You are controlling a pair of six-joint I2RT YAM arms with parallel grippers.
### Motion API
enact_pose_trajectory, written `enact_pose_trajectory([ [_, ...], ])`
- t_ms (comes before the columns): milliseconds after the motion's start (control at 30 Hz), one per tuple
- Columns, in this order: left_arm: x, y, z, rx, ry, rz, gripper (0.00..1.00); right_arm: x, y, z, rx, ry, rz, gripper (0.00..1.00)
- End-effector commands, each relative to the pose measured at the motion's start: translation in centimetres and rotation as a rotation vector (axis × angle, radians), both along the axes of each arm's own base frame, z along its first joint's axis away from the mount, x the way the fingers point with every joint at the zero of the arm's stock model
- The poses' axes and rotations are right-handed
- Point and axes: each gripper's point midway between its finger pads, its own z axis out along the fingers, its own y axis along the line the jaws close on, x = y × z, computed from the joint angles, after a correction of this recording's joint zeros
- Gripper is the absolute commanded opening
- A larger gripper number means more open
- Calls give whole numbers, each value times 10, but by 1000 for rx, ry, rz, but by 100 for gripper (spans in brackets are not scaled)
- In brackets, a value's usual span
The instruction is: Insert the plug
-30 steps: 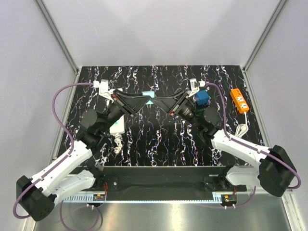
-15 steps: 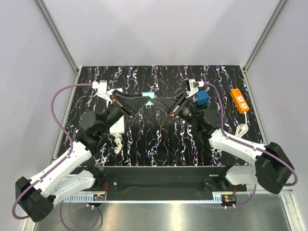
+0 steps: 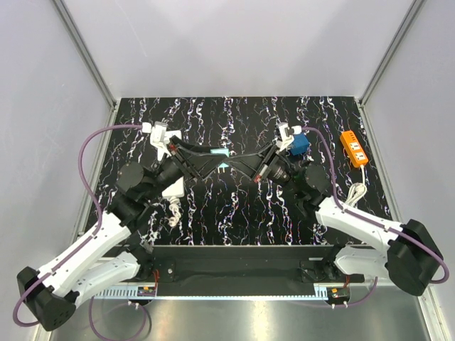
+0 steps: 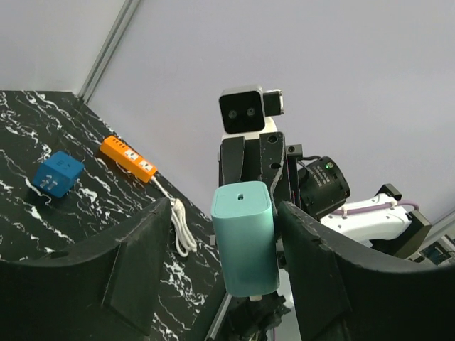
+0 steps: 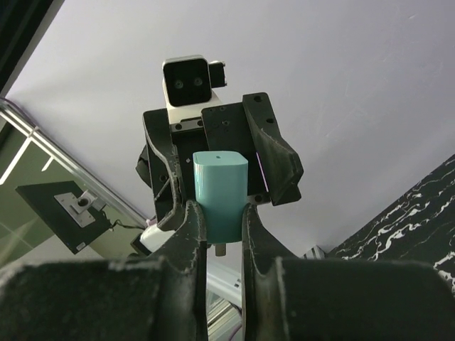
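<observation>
Right wrist: teal plug (image 5: 220,190) lies crosswise at the tips of the clamping right end effector (image 5: 222,214).

From above and behind the arm bases: looking steeply down, far enough back to take in the whole bench (image 3: 234,213), the left arm (image 3: 92,245) and the right arm (image 3: 355,222). From the left wrist: close behind its own jaws, facing right across the bench toward the right wrist camera (image 4: 245,114), with the orange power strip (image 4: 128,158) and blue cube (image 4: 57,174) at frame left. From the right wrist: close, tilted upward, facing the left wrist camera (image 5: 188,82) against the grey wall (image 5: 341,85). Shared by all three: the teal plug (image 4: 244,238) at centre. Shared by overhead and left wrist: strip and cube.
</observation>
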Motion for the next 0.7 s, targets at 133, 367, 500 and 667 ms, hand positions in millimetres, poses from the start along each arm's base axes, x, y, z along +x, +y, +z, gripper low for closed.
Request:
enact_pose_trajectory([
  [133, -18, 18, 17, 120, -60, 30, 73, -32, -9, -2, -74, -90, 62, 0],
  [367, -54, 9, 9, 279, -33, -179, 76, -56, -10, -10, -156, -139, 154, 0],
  [500, -77, 6, 1, 351, -3, -320, 77, -69, -10, -17, -187, -154, 222, 0],
  [667, -96, 2, -18, 414, 63, -465, 77, -74, -10, -21, -212, -159, 249, 0],
])
